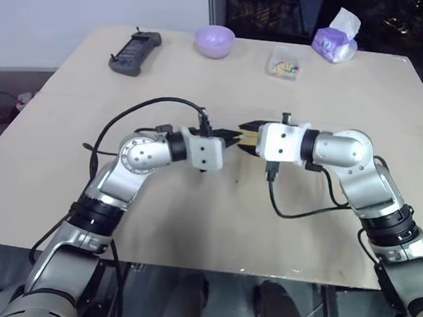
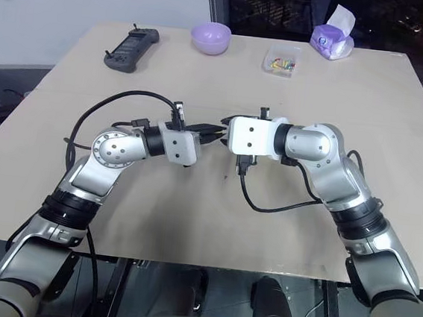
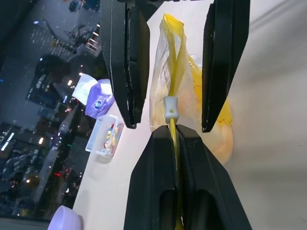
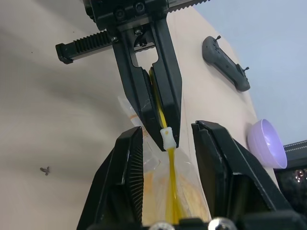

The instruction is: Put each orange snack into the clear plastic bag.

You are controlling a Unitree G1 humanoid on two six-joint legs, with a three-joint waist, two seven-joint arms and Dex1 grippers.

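Beige and bare across most of its width, the tabletop [image 1: 190, 224] is carrying a row of things along its far edge: a black handheld controller [image 1: 135, 51], a lilac bowl [image 1: 214, 40], a small clear box of colourful bits [image 1: 284, 63] and a purple tissue pack [image 1: 335, 41]. Behind it, a pale wall is standing on the left and a dark window showing night lights on the right.

Both arms are reaching inward over the middle of the tabletop, elbows bent outward, so that the two wrists are meeting nose to nose well above the surface. The left gripper [image 3: 173, 139] is pointing toward the right one, its fingers [image 3: 153, 163] clenched on the yellow strip of the clear plastic bag [image 3: 168, 91], just below a small white slider. The right gripper [image 4: 168, 143] is facing it, with its fingers [image 4: 127, 163] standing apart on either side of that same strip, not pressing it. The bag is hanging between the two grippers, and the orange snack [image 3: 218, 139] is showing as a pale orange mass inside its crinkled film.
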